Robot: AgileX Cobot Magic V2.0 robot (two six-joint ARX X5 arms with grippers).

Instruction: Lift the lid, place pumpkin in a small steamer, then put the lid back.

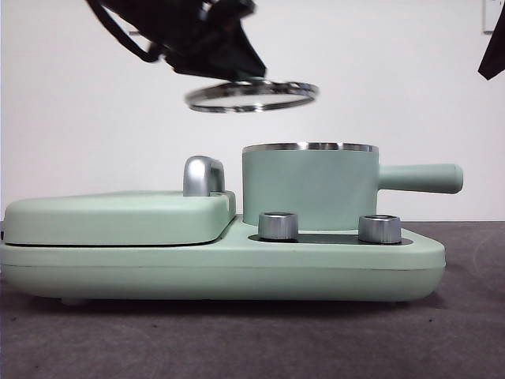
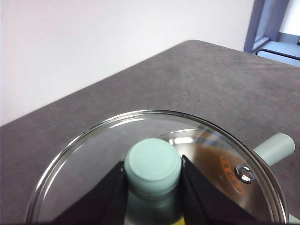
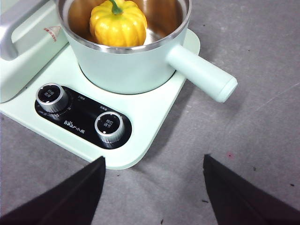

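My left gripper point(image 1: 225, 67) is shut on the mint-green knob point(image 2: 153, 165) of the glass lid point(image 1: 252, 96) and holds it tilted in the air, above and a little left of the small steamer point(image 1: 309, 189). The lid's steel rim point(image 2: 211, 126) shows in the left wrist view. The yellow pumpkin point(image 3: 118, 22) with a green stem sits inside the open small steamer point(image 3: 126, 65). The pot's long handle point(image 3: 201, 72) sticks out sideways. My right gripper point(image 3: 154, 187) is open and empty, pulled back over the table in front of the base.
The pot stands on a wide mint-green base point(image 1: 221, 257) with two silver knobs point(image 3: 52, 97) point(image 3: 109, 128). A flat hinged cover point(image 1: 118, 215) with a silver handle point(image 1: 203, 175) lies left of the pot. Grey table point(image 3: 243, 140) surrounds the base.
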